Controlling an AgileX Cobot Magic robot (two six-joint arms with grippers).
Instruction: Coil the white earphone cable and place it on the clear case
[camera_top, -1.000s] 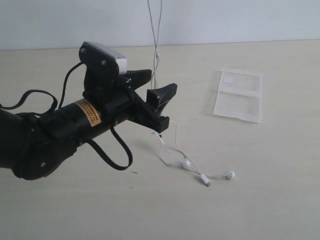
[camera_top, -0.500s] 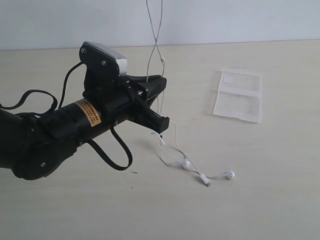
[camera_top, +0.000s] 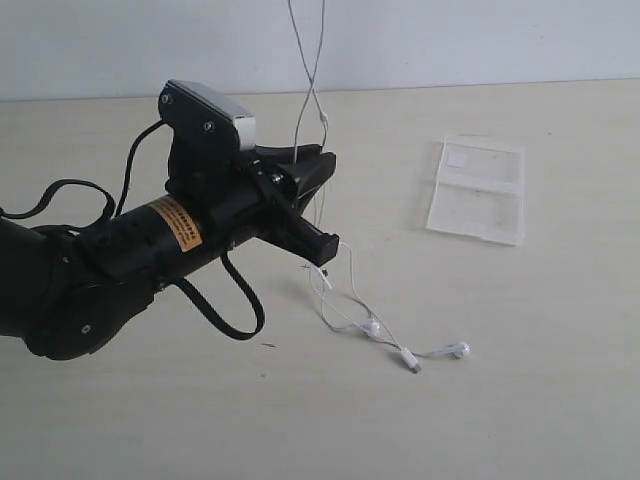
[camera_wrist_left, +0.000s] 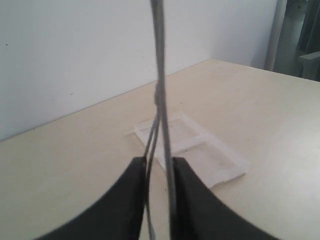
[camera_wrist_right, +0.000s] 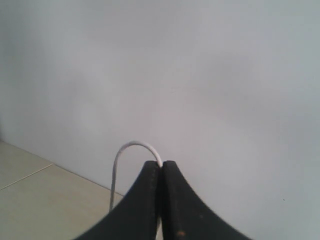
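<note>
The white earphone cable (camera_top: 313, 78) hangs in two strands from above the exterior view and runs down between the fingers of my left gripper (camera_top: 322, 165). Its earbuds (camera_top: 372, 325) and plug (camera_top: 410, 361) lie on the table below. In the left wrist view, the left gripper (camera_wrist_left: 159, 161) is slightly open around the cable (camera_wrist_left: 160, 75), its strands loose in the narrow gap. The right gripper (camera_wrist_right: 161, 164) is shut on a loop of the cable (camera_wrist_right: 131, 145), held high and out of the exterior view. The clear case (camera_top: 477, 190) lies flat to the right, and the left wrist view shows the case (camera_wrist_left: 210, 155) beyond the fingers.
The left arm's black body and looping black cables (camera_top: 230, 300) take up the left of the beige table (camera_top: 520, 400). A pale wall (camera_top: 480, 40) stands behind the table.
The left gripper's fingers, wide apart a second ago, are now only slightly open around the hanging cable strands. The earbuds on the table have barely moved.
</note>
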